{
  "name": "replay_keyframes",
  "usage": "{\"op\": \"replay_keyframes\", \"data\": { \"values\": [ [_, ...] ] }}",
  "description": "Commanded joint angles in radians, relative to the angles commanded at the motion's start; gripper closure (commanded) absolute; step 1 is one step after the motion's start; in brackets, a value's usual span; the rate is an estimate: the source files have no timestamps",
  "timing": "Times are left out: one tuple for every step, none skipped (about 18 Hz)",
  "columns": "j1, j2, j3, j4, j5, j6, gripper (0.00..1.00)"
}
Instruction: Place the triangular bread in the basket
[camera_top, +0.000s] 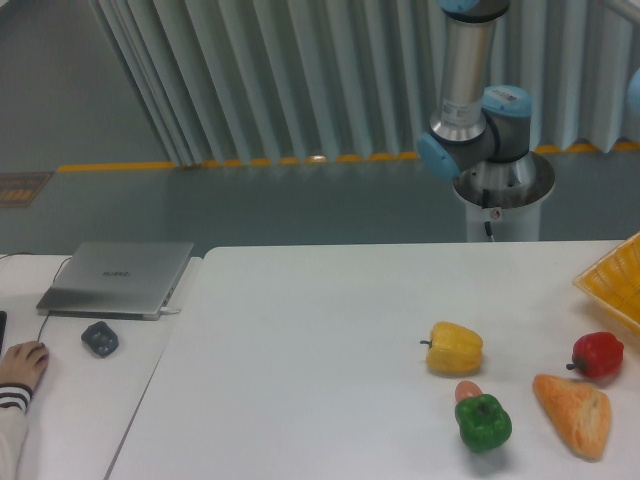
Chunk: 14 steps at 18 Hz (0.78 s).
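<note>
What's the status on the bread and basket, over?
Gripper out of view. Triangular bread on table, not in basket. Red pepper sits between them.

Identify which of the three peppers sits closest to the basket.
The red pepper, right beside the yellow basket at the table's right edge; the yellow pepper and green pepper lie farther left.

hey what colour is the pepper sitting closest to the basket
Red: the small glossy red bell pepper, beside the yellow lattice plastic basket, fixed camera view.
</note>
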Motion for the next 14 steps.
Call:
{"op": "replay_keyframes", "data": {
  "values": [
    [-0.003, -0.002, 0.002, 0.000, 0.000, 0.000, 0.00],
    [-0.002, -0.002, 0.006, -0.003, -0.009, -0.003, 0.00],
    [-0.002, -0.002, 0.009, -0.005, -0.014, -0.006, 0.00],
    [-0.003, 0.000, 0.003, -0.003, -0.036, -0.029, 0.00],
    [-0.003, 0.000, 0.000, 0.000, -0.052, -0.053, 0.00],
    [-0.002, 0.000, -0.001, 0.000, -0.069, -0.075, 0.00],
    [0.000, -0.002, -0.009, 0.003, -0.084, -0.089, 0.00],
    [0.001, 0.000, -0.014, 0.003, -0.090, -0.095, 0.00],
    [0.003, 0.000, -0.020, 0.003, -0.090, -0.095, 0.00],
    [0.003, 0.000, -0.029, 0.005, -0.090, -0.097, 0.00],
    [0.001, 0.000, -0.029, 0.003, -0.092, -0.109, 0.00],
    [-0.002, -0.002, -0.029, 0.005, -0.101, -0.171, 0.00],
    [-0.003, -0.002, -0.029, 0.005, -0.128, -0.230, 0.00],
    [-0.002, -0.002, -0.031, 0.005, -0.190, -0.297, 0.00]
  ]
}}
